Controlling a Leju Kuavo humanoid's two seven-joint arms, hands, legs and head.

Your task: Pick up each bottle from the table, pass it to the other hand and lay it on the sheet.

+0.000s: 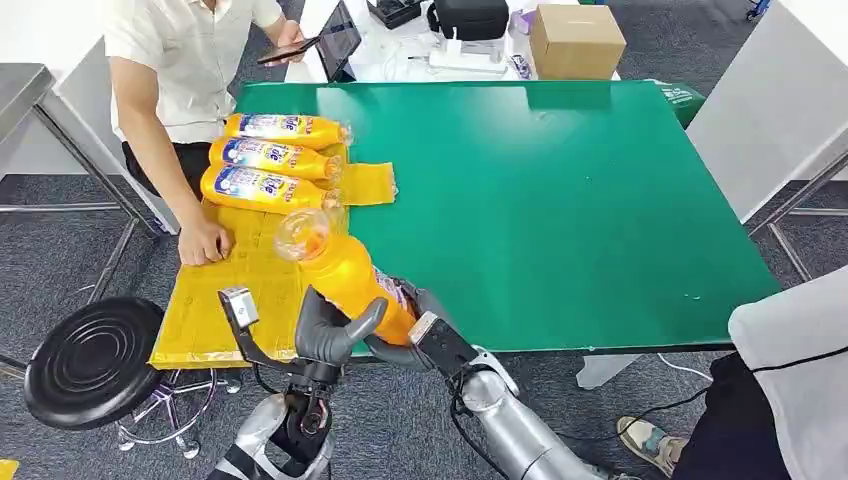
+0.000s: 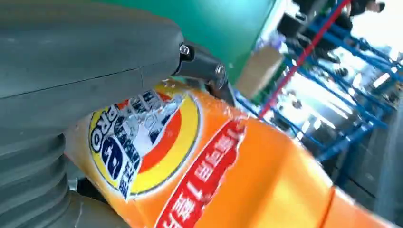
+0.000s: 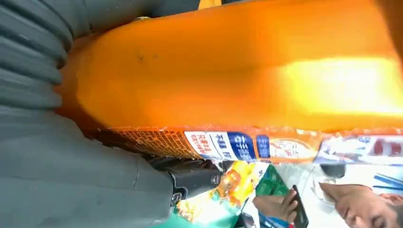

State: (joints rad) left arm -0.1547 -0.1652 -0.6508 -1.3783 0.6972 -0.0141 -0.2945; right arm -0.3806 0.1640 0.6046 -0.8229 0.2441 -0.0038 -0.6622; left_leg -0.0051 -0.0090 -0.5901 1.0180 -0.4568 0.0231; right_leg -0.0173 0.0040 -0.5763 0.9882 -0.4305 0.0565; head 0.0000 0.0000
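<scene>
Bottle number four (image 1: pixel 345 275), orange with a clear cap end, stood tilted at the lower middle of the head view, gripped from both sides near its base. The left hand (image 1: pixel 330 335) wrapped it from the lower left with its grey thumb curled round the front, and the right hand (image 1: pixel 425 335) pressed its dark fingers against the lower right side, so both hands held the one bottle at once. In the left wrist view the bottle's round label (image 2: pixel 142 142) lay tight under the grey thumb (image 2: pixel 85 52); in the right wrist view the orange body (image 3: pixel 237 71) ran along the ribbed cover of that hand. The held bottle hung above the near part of the yellow sheet (image 1: pixel 210 320), which lay over the left edge of the green table (image 1: pixel 560 200). Three more bottles (image 1: pixel 275 160) lay on their sides in a row on the far part of the sheet, left of centre, touching one another. One person's hand (image 1: pixel 203 243) rested on the sheet just below that row. One black round stool (image 1: pixel 90 360) stood at lower left, and one cardboard box (image 1: pixel 575 40) sat at the top beyond the table.
</scene>
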